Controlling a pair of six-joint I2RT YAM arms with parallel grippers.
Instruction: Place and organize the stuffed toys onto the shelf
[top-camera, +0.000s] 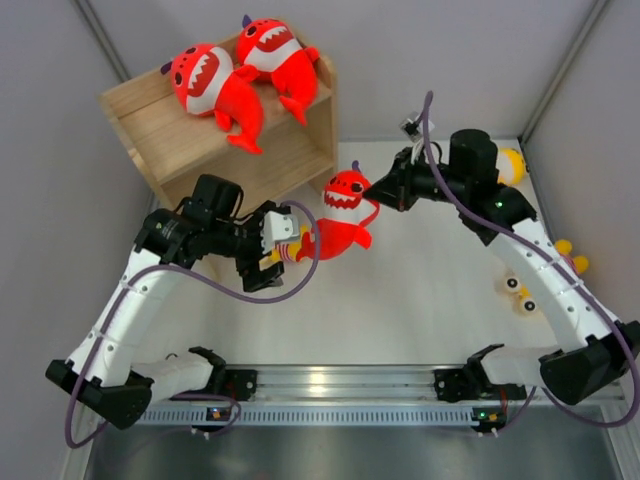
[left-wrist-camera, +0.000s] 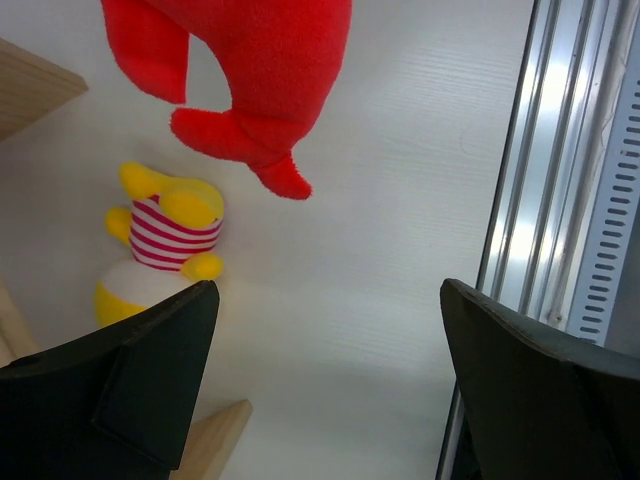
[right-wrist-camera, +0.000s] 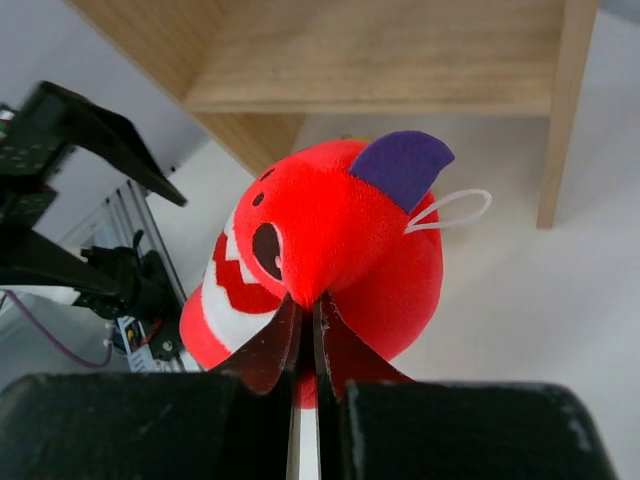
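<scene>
Where the right claw (right-wrist-camera: 305, 312) meets it, the third red shark (right-wrist-camera: 330, 240) shows a round red head with a black eye, a purple fin, a white loop of cord and a white mouth of jagged teeth. The claw's two black fingers are pressed together on a fold of red plush at the head, with only the pinched cloth between them. In the top view this shark is just in front of the shelf (top-camera: 215, 140), off its right front corner, with its head toward the right arm and its tail toward the left arm. Whether the tail touches the worktop (top-camera: 430, 300) I cannot tell.

The shelf is light wood and stands at an angle at the far left of the worktop. Two more sharks lie side by side on its top board with their toothed mouths up: the left shark (top-camera: 205, 85) and the right shark (top-camera: 275, 55).

The left claw (left-wrist-camera: 325, 300) is spread wide and holds nothing. Below it a yellow doll (left-wrist-camera: 160, 240) with a red-and-white striped middle lies on the worktop beside the shelf's wooden side. The doll's lower end passes behind one finger, so I cannot tell whether they touch. The held shark's tail lies just beyond the doll.

A second yellow doll (top-camera: 512, 165) peeks out behind the right arm's elbow. More yellow plush (top-camera: 572, 260) shows beside that arm's long link, too hidden to make out.
</scene>
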